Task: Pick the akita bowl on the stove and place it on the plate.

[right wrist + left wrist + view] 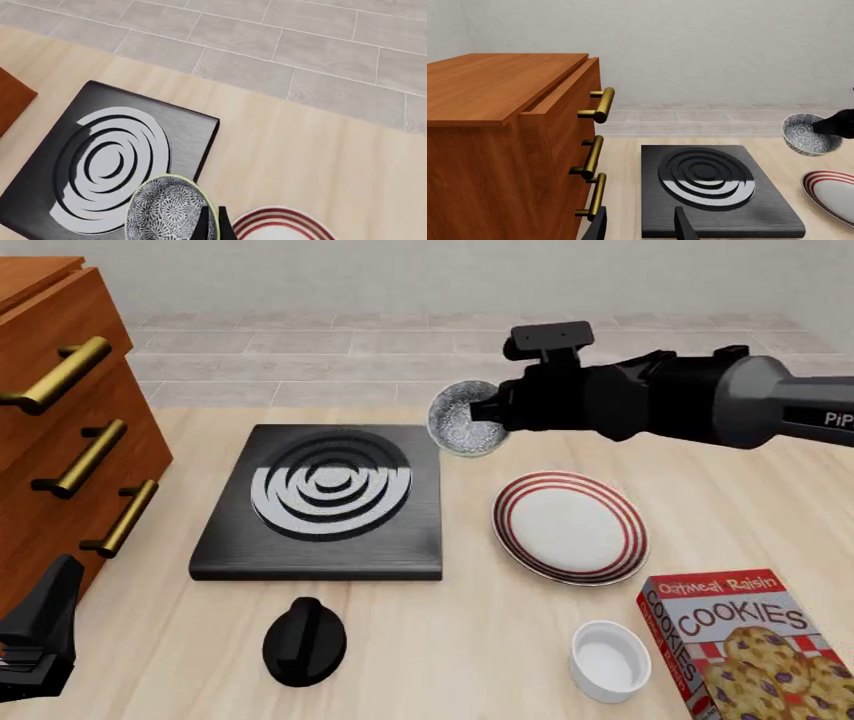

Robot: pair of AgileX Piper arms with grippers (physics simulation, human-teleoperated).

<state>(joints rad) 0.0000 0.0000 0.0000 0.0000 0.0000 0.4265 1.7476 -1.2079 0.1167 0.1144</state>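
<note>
right gripper [491,418]: we're seeing it clamping the akita bowl [463,421] by the rim, fingers nearly closed on the wall
akita bowl: we're seeing it hanging tilted in the air, speckled inside facing the front camera, off the stove [320,502], above the bench [441,620] near the stove's far right corner, not over the plate [571,527]
plate: it's sitting on the bench just right of the stove, nothing on it
left gripper [639,226]: we're seeing it hovering at the near left by the cabinet, away from the stove, fingers apart, gripping nothing
surroundings: black knob [304,641], white bowl [610,659], cookies box [743,645] near front edge; wooden drawer cabinet [60,410] at left
</note>
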